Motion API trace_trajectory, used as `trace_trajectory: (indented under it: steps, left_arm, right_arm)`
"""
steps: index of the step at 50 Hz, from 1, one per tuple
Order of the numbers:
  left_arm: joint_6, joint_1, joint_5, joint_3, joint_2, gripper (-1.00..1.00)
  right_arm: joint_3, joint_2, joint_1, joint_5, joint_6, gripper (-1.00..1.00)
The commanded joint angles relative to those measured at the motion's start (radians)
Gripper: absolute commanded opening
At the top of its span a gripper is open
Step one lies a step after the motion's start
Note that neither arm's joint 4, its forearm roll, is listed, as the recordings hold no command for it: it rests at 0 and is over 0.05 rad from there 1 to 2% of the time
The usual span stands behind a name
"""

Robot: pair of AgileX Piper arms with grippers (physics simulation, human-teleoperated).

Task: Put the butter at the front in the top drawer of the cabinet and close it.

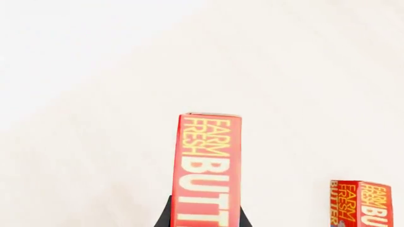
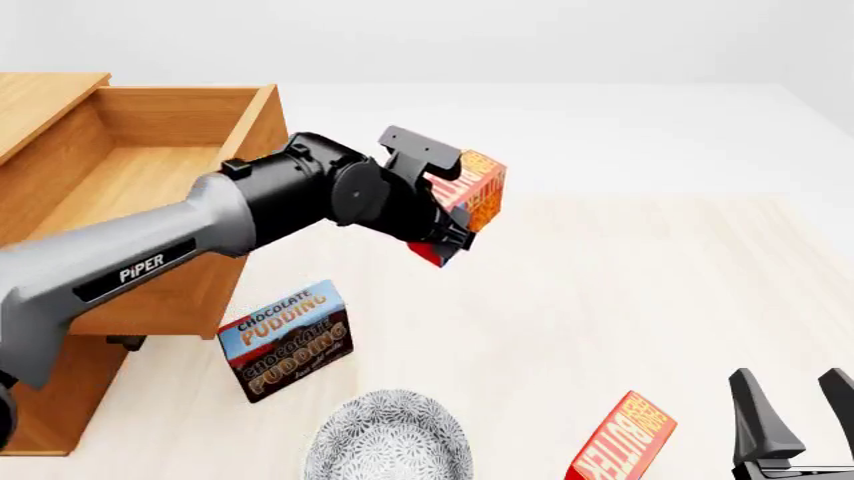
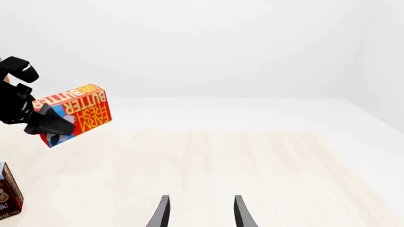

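1. At far left of the front view, the light-brown wooden cabinet (image 2: 40, 100) stands with its top drawer (image 2: 160, 150) pulled open, the bare wooden floor of its deep box showing.

2. The left arm (image 2: 147, 255), black and grey and lettered "PiPER" in white, reaches out in front of the drawer toward the middle of the table (image 2: 641, 290).

3. The left gripper (image 2: 447, 200) is clamped on the butter (image 2: 470, 195), holding the red box in the air, tilted, to the right of the open drawer and above the tabletop. In the left wrist view the box (image 1: 207, 170) reads "FARM FRESH" over "BUTT…" in yellow and cream letters, the black fingers (image 1: 165, 215) pressed to both sides.

4. Below the arm, a blue-and-brown box (image 2: 284, 340) marked "CHOCOLATE PUDDING" stands just in front of the cabinet.

5. A grey patterned plate (image 2: 387, 440) lies at the near edge, just right of the pudding box.

6. A second butter box (image 2: 625, 440), red with cream "BUTTER" lettering, stands tilted on the table near the front edge.

7. At lower right, the right gripper (image 2: 801, 400) hangs above the table, fingers apart and holding nothing; the right wrist view shows the two fingertips (image 3: 162, 213) spread over bare wood.
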Motion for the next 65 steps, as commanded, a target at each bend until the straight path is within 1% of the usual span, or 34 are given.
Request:
trace_trajectory:
  steps: [1,6,13,16,22,26,27,32,34,36,37,40,42,43,44,48,49,53,58,62,63,65]
  left_arm:
    - [0.095,0.074,0.059,0.024,-0.116,-1.0]
    - [0.119,0.103,0.091,0.012,-0.142,-1.0]
    - [0.124,0.123,0.115,-0.004,-0.148,-1.0]
    - [0.146,0.146,0.142,-0.029,-0.16,-1.0]
    - [0.174,0.182,0.168,-0.033,-0.194,-1.0]
    - [0.165,0.195,0.194,-0.054,-0.203,-1.0]
    - [0.145,0.185,0.206,-0.073,-0.197,-1.0]
    - [0.155,0.202,0.249,-0.107,-0.202,-1.0]
    - [0.166,0.229,0.277,-0.13,-0.223,-1.0]
    - [0.166,0.229,0.277,-0.13,-0.223,-1.0]
    - [0.174,0.245,0.306,-0.152,-0.232,-1.0]
    - [0.182,0.27,0.329,-0.174,-0.242,-1.0]
    - [0.144,0.269,0.347,-0.204,-0.239,-1.0]
    - [0.141,0.281,0.348,-0.206,-0.248,-1.0]
    - [0.157,0.296,0.356,-0.205,-0.253,-1.0]
    - [0.145,0.299,0.378,-0.231,-0.25,-1.0]
    - [0.155,0.321,0.389,-0.238,-0.26,-1.0]
    - [0.158,0.337,0.429,-0.282,-0.261,-1.0]
    - [0.174,0.377,0.449,-0.288,-0.281,-1.0]
    - [0.172,0.401,0.471,-0.302,-0.291,-1.0]
    - [0.175,0.423,0.483,-0.306,-0.304,-1.0]
    - [0.172,0.426,0.491,-0.312,-0.305,-1.0]
  right_arm:
    - [0.0,0.0,0.0,-0.003,0.0,1.0]
    - [0.0,0.0,0.0,-0.004,0.0,1.0]
    - [0.0,0.0,0.0,-0.003,0.0,1.0]
    - [0.0,0.0,0.0,-0.003,0.0,1.0]
    - [0.0,0.0,0.0,-0.003,0.0,1.0]
    - [0.0,0.0,0.0,-0.003,0.0,1.0]
    - [0.0,0.0,0.0,-0.004,0.0,1.0]
    - [0.0,0.0,0.0,-0.003,0.0,1.0]
    - [0.0,0.0,0.0,-0.003,0.0,1.0]
    - [0.0,0.0,0.0,-0.003,0.0,1.0]
    - [0.0,0.0,0.0,-0.004,0.0,1.0]
    - [0.0,0.0,0.0,-0.003,0.0,1.0]
    - [0.0,0.0,0.0,-0.003,0.0,1.0]
    - [0.0,0.0,0.0,-0.003,0.0,1.0]
    - [0.0,0.0,0.0,-0.003,0.0,1.0]
    - [0.0,0.0,0.0,-0.003,0.0,1.0]
    - [0.0,0.0,0.0,-0.004,0.0,1.0]
    - [0.0,0.0,0.0,-0.003,0.0,1.0]
    - [0.0,0.0,0.0,-0.003,0.0,1.0]
    - [0.0,0.0,0.0,-0.003,0.0,1.0]
    - [0.0,0.0,0.0,-0.003,0.0,1.0]
    - [0.0,0.0,0.0,-0.003,0.0,1.0]
